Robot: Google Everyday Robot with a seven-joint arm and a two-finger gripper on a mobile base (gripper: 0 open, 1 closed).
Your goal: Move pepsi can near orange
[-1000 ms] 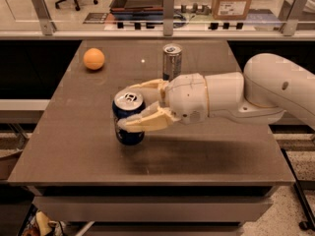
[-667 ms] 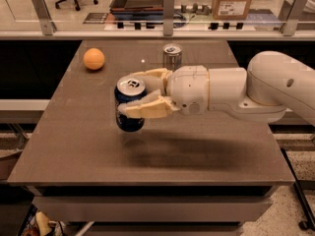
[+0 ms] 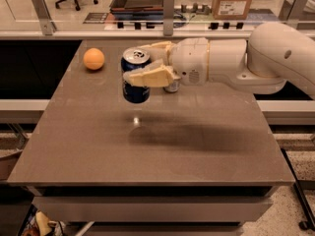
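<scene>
1. The orange is seen resting on the gray table, near the far left corner, with nothing touching it.
2. The pepsi can is held upright above the tabletop, to the right of the orange and apart from it. Its silver top is visible, and a small bright reflection is seen on the table below it.
3. The gripper is clenched on the pepsi can from the right. One cream-coloured finger is laid along the can's far side and the other across the near side of its blue body.
4. Just right of the near finger, a small silver piece is seen. It may be the base of a second can, but most of it is hidden by the gripper's wrist.
5. The white arm is extended in from the right edge, above the far half of the table. A broad shadow is cast on the tabletop in front of it.
</scene>
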